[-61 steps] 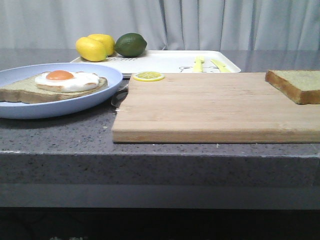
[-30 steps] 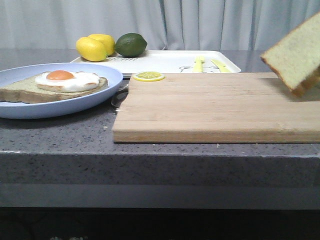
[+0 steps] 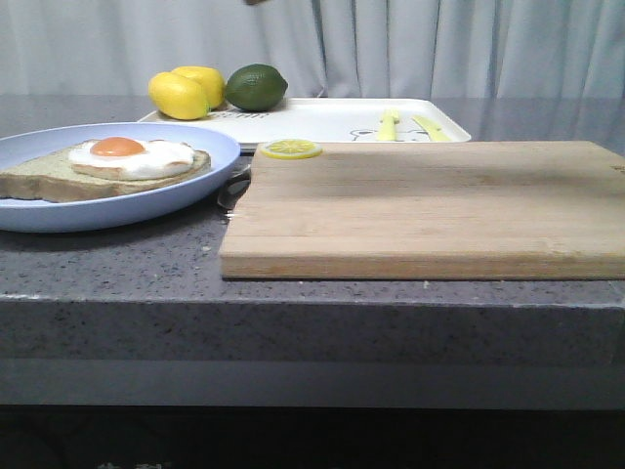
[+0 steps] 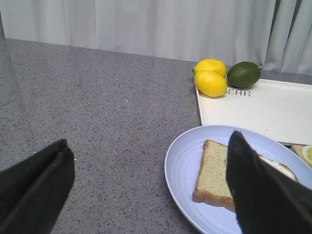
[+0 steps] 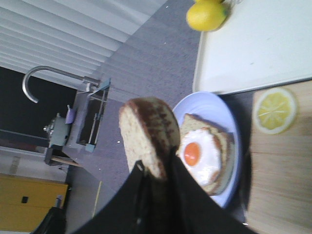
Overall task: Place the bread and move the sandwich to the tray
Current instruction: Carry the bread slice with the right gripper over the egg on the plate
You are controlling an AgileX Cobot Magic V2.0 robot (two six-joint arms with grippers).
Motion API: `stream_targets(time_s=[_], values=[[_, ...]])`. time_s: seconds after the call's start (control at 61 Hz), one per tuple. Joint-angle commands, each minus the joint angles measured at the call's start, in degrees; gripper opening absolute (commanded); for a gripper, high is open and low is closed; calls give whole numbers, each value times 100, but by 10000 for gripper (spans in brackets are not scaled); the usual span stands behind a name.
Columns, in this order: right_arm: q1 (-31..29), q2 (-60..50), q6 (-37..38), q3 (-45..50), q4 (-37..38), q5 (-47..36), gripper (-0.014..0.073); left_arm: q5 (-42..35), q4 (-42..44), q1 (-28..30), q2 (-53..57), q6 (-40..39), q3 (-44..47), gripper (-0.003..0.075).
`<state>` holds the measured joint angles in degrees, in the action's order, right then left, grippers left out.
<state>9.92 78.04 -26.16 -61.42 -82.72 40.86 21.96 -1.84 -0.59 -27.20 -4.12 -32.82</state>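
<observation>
Front view: the bread that was tilting up at the right edge half a second ago is now gone from sight, leaving the wooden cutting board point(image 3: 425, 207) bare except for a lemon slice point(image 3: 290, 149). The sandwich point(image 3: 105, 166) is sitting unmoved on the blue plate point(image 3: 186, 200), the tray point(image 3: 322, 119) behind it on the counter point(image 3: 146, 264).

Left wrist view: the left hand point(image 4: 146, 190) is hanging wide open, holding nothing, beside the plate.

Right wrist view: the right hand point(image 5: 157, 173) is pinching the bread point(image 5: 148, 134) edgewise, above the sandwich.
</observation>
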Motion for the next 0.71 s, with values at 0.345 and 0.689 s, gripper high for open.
stream_targets(time_s=[0.345,0.689], values=[[2103,1827,-1124,-1209,-2281,-1320,-58,-433,-10,11,-65,-38,-223,619],[2171,2753,-1124,-1540,-2253,-1219,115,-433,-10,11,-65,-38,-223,619]])
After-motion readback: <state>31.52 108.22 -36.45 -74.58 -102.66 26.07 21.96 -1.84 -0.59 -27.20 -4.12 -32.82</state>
